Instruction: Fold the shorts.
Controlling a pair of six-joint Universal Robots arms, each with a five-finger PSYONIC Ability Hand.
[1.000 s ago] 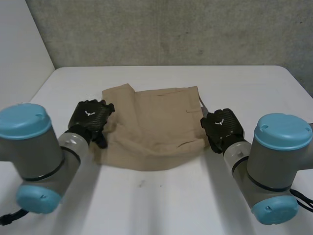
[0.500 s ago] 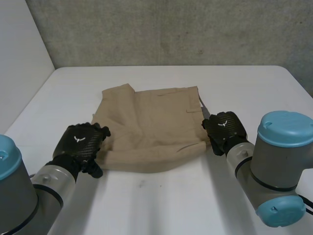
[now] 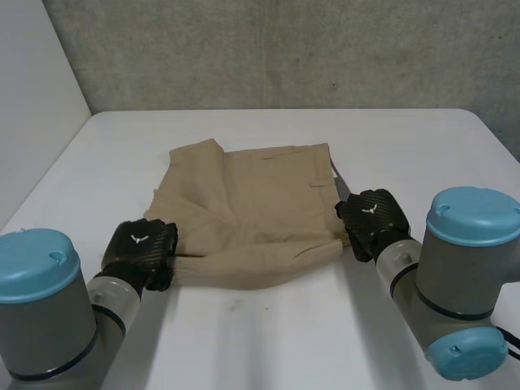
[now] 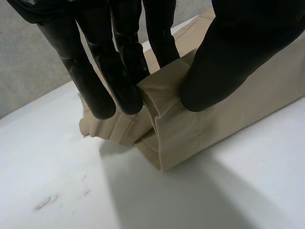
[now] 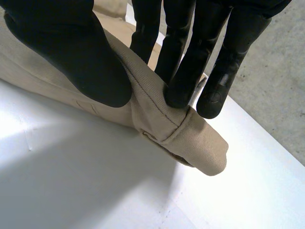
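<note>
So, shorts (image 3: 252, 207): tan, spread across the middle of the desk (image 3: 276, 333), near edge at 6 o'clock running between your two hands.
Left hand (image 3: 140, 250): at the 7 o'clock corner of the cloth; fingers (image 4: 119, 81) nearly straight, closed against the thumb with the corner pinched between them.
Right hand (image 3: 372, 218): at the 4 o'clock corner; thumb on one side of the hem and fingers (image 5: 183, 71) on the other, clamped on a thick roll of fabric.
Step, my read: both near corners are gripped, ready to carry toward 12 o'clock.
Risk 1, slip: the left pinch looks shallow, close to the corner tip. A fast lift could pull it free and drop that side.
Risk 2, layers: the left wrist view shows stacked layers below the pinch. I can't tell if you have them all; if not, the lower layer stays down and the fold opens.
Risk 3, skew: the right grip holds a bunched roll and the left a flatter corner. Unequal travel would give a crooked crease.
Risk 4, drag: lift too low and the whole garment may slide toward 12 o'clock instead of folding.
Risk 5, mismatch: a flap sticks out at 11 o'clock, so the edges may not line up.
</note>
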